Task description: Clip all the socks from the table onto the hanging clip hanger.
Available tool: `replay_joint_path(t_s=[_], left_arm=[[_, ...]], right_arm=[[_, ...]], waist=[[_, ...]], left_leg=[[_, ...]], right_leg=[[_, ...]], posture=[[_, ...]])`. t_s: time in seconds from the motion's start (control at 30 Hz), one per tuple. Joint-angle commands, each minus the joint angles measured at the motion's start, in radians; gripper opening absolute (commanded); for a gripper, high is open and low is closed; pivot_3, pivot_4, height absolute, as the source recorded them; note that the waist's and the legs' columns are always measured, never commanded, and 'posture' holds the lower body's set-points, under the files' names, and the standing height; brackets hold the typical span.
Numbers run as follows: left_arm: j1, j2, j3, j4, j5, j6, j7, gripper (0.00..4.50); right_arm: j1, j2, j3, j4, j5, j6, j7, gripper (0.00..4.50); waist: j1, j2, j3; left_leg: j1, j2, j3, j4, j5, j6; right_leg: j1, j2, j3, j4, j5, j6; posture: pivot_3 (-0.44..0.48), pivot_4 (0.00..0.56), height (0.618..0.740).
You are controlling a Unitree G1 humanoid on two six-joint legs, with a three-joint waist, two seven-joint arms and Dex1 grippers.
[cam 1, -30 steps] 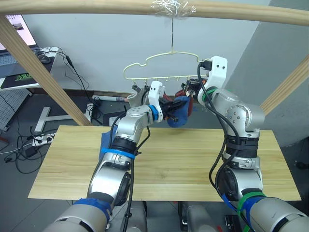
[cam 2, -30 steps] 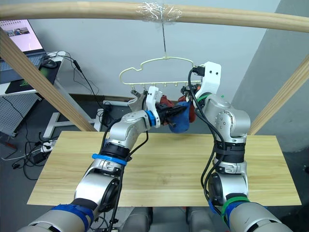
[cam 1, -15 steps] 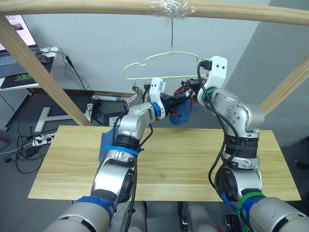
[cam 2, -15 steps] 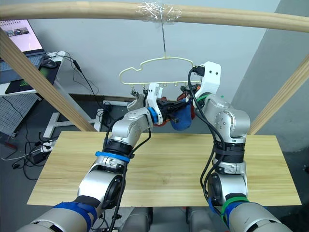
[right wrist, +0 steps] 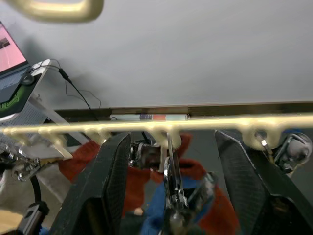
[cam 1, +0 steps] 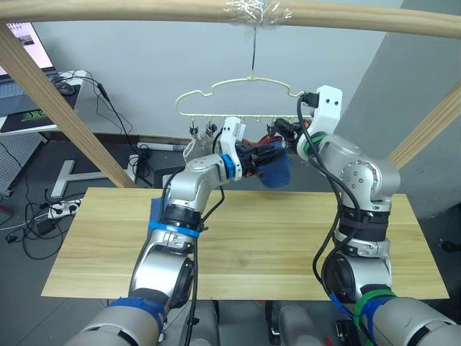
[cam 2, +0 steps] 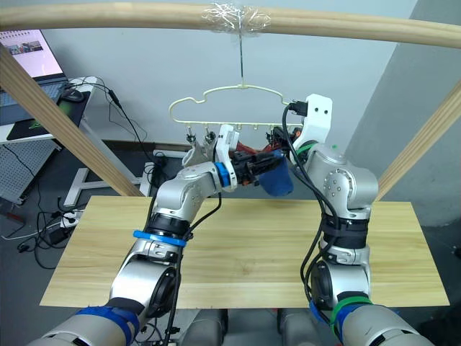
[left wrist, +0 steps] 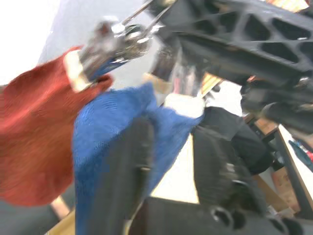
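Note:
The pale yellow clip hanger hangs by its hook from the top beam, above the far edge of the table. My left gripper is opening around a blue sock, held up just under the clip row. In the left wrist view the blue sock lies between the fingers, beside a rust-red sock hanging from a clip. My right gripper is open, its fingers either side of a metal clip. A grey sock hangs at the hanger's left end. Another blue sock lies on the table behind my left arm.
A round wooden beam runs across the top, with slanted beams at the left and right. A desk with a laptop stands at the back left, with cables on the floor beside the table.
The hanger has swung a little to the left. My left gripper has carried the blue sock up and to the right, closer to the right gripper at the clips.

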Motion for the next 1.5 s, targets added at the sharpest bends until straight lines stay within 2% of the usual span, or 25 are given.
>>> replay_joint_path(t_s=[0.03,0.07,0.33,0.47,0.67,0.93,1.17,1.5], left_arm=[[0.029,0.02,-0.015,-0.105,-0.022,0.024,-0.014,2.95],[0.044,0.031,-0.015,-0.133,-0.031,0.04,-0.016,3.22],[0.158,0.126,-0.027,-0.352,-0.081,0.135,-0.048,3.22],[0.211,0.182,-0.002,-0.448,-0.117,0.104,-0.085,3.22],[0.216,0.258,0.032,-0.488,-0.174,0.106,-0.127,3.22],[0.143,0.331,0.064,-0.483,-0.255,0.128,-0.194,3.22],[0.068,0.362,0.081,-0.496,-0.344,0.21,-0.201,3.22],[0.058,0.377,0.07,-0.512,-0.352,0.21,-0.172,3.22]], right_arm=[[0.029,-0.012,0.005,-0.121,0.043,0.064,0.018,2.82],[0.045,-0.016,0.007,-0.15,0.052,0.086,0.024,2.82],[0.187,-0.061,0.024,-0.372,0.09,0.197,0.05,2.82],[0.32,-0.129,0.097,-0.479,0.057,0.156,0.053,2.82],[0.412,-0.104,0.157,-0.511,-0.033,0.056,-0.022,2.82],[0.399,-0.047,0.16,-0.452,-0.118,-0.037,-0.077,2.82],[0.324,-0.033,0.115,-0.363,-0.153,-0.09,-0.093,2.82],[0.226,-0.023,0.078,-0.227,-0.17,-0.162,-0.104,2.82]], waist=[[0.001,0.0,0.0],[0.001,0.0,0.0],[0.0,0.0,0.0],[0.0,0.0,-0.001],[-0.003,0.0,-0.001],[-0.003,0.0,-0.001],[-0.003,0.0,-0.001],[-0.001,0.0,-0.001]], left_leg=[[0.0,0.0,0.0,0.0,0.0,0.0],[0.0,0.0,0.0,0.0,0.0,0.0],[0.0,0.0,-0.001,0.001,0.0,0.0],[0.0,0.0,-0.001,0.001,0.0,0.0],[0.001,0.0,-0.001,0.002,0.0,0.0],[0.001,0.0,-0.001,0.007,0.0,0.0],[0.001,0.0,-0.001,0.007,0.0,0.0],[0.001,0.0,-0.001,0.007,0.0,0.0]], right_leg=[[0.0,0.0,0.0,0.0,0.0,0.0],[0.0,0.0,0.0,0.0,0.0,0.0],[0.001,0.0,0.0,0.001,0.0,0.0],[0.001,0.0,0.0,0.0,0.0,0.0],[0.002,0.0,0.0,0.001,0.0,0.0],[0.004,0.0,0.0,0.0,0.0,0.001],[0.004,0.0,0.0,0.0,0.0,0.001],[0.004,0.0,0.0,0.0,0.001,0.001]], posture=[[0.072,0.195,0.74],[0.072,0.195,0.74],[0.061,0.185,0.74],[0.062,0.175,0.74],[0.062,0.171,0.74],[0.066,0.169,0.74],[0.072,0.173,0.74],[0.089,0.178,0.74]])
